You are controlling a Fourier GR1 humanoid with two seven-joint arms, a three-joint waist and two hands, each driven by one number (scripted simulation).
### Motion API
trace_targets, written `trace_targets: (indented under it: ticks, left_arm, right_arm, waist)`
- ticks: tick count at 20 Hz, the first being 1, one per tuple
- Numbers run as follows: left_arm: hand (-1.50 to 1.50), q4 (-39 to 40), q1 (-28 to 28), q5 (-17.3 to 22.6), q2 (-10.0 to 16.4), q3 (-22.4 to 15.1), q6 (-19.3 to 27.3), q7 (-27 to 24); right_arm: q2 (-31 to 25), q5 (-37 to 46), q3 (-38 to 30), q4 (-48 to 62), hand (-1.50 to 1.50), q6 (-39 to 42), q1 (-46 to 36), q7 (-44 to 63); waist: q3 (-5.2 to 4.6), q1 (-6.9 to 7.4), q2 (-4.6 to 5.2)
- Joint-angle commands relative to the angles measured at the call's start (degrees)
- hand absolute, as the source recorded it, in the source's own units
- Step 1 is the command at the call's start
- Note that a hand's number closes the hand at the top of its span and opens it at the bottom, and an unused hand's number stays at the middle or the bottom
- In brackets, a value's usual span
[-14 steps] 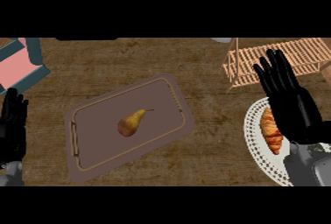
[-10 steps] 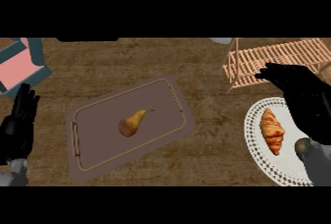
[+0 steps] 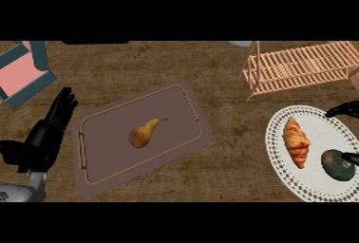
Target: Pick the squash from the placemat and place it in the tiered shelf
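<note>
Head view: the dark green squash (image 3: 336,164) sits on the white placemat (image 3: 319,124) at the right, just beside a croissant (image 3: 297,142). The right hand (image 3: 345,109) barely peeks in at the right edge, one black tip right by the squash; open or closed, cannot tell. The left hand (image 3: 48,135) rests at the left, fingers straight and close together, beside the brown tray (image 3: 112,156) carrying a pear (image 3: 144,134). The tiered shelf (image 3: 301,66) stands top right.
</note>
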Motion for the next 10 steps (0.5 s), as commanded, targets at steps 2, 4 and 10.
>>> trace_targets:
  ticks: [2, 4, 10]
  left_arm:
    - [0.0, -4.2, -1.1, 0.5, 0.9, -1.4, -1.4, 4.1]
    - [0.0, -4.3, -1.8, 1.7, 2.2, 0.3, -1.6, 6.2]
    - [0.0, -5.9, -2.6, 0.5, 0.9, -1.5, -0.4, 8.6]
  right_arm:
    - [-8.3, 4.4, -2.2, 9.5, -1.5, 19.1, 3.3, -13.6]
    - [-10.4, 7.2, -4.3, 11.8, -1.5, 21.5, 4.2, -18.9]
    - [-16.7, 17.4, -5.2, 12.2, -1.5, 17.7, 3.8, -27.5]
  waist:
    - [0.12, 1.07, -0.54]
    - [0.08, 0.87, -0.71]
    - [0.02, 0.9, -0.83]
